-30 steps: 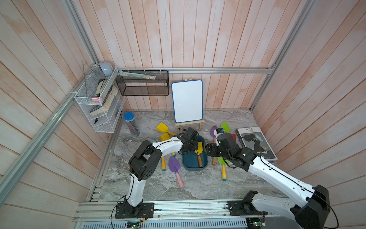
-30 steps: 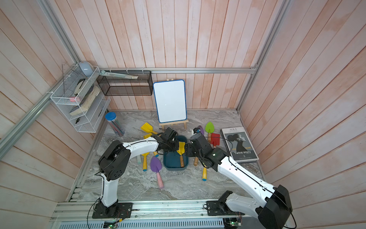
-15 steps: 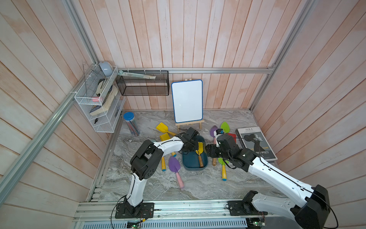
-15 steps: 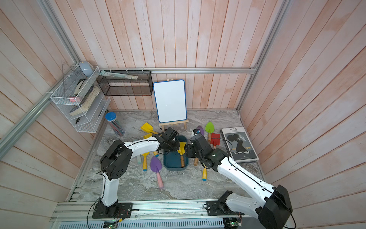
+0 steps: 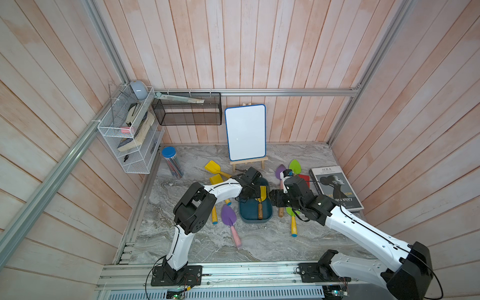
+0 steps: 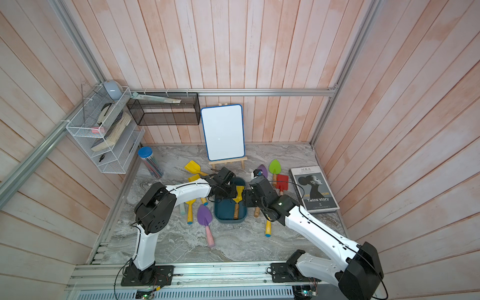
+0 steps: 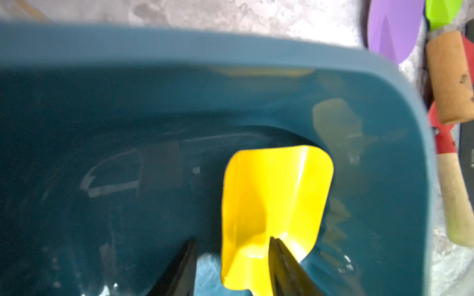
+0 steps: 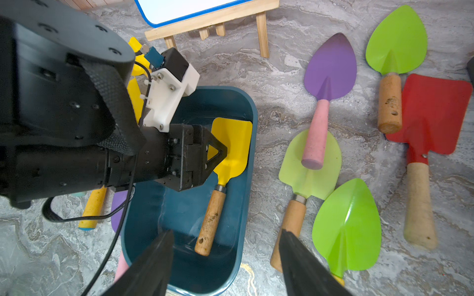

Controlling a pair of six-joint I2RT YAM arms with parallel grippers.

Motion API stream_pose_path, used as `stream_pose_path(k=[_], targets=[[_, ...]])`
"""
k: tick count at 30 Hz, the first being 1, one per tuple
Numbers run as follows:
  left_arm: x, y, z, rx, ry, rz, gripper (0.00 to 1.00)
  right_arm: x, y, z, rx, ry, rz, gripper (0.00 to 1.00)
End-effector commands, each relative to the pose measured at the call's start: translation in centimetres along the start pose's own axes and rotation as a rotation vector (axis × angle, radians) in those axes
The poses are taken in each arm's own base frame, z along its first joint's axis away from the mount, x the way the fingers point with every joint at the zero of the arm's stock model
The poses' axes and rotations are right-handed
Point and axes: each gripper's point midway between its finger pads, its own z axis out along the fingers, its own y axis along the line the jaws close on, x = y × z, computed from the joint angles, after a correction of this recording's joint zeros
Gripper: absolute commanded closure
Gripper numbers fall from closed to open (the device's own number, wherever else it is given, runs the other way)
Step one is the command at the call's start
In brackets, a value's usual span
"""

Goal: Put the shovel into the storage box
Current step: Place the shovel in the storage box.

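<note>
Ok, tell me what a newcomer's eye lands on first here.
The yellow shovel lying inside the blue storage box in the middle of the table, with the left gripper open over it. Around the box, bright shovels lie scattered on the marble, and a whiteboard stands behind.

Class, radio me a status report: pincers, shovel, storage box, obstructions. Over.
Left pincer open over blade of yellow shovel. Right pincer open, empty, near storage box. Shovel lying inside box. Nothing blocking.

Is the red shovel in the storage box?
No, the red shovel lies on the table; the storage box holds only a yellow shovel.
</note>
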Motion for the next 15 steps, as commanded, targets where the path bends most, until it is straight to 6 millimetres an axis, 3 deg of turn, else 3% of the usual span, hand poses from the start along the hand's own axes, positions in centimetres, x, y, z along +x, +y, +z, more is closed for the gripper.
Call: stream_pose_path(k=[1, 7, 15], targets=[[-0.6, -0.4, -0.6, -0.013, -0.014, 0.018, 0.48, -0.1, -0.5, -0.2, 0.012, -0.008, 0.011, 0.28], [-1.9, -1.4, -3.1, -0.010, -0.062, 0.029, 0.41, -0.4, -3.0, -0.1, 0.068, -0.012, 0.082, 0.28], [-3.4, -2.4, -7.1, 0.012, -0.138, 0.045, 0.36, -0.8, -8.8, 2.3, 0.128, 0.010, 0.172, 0.30]])
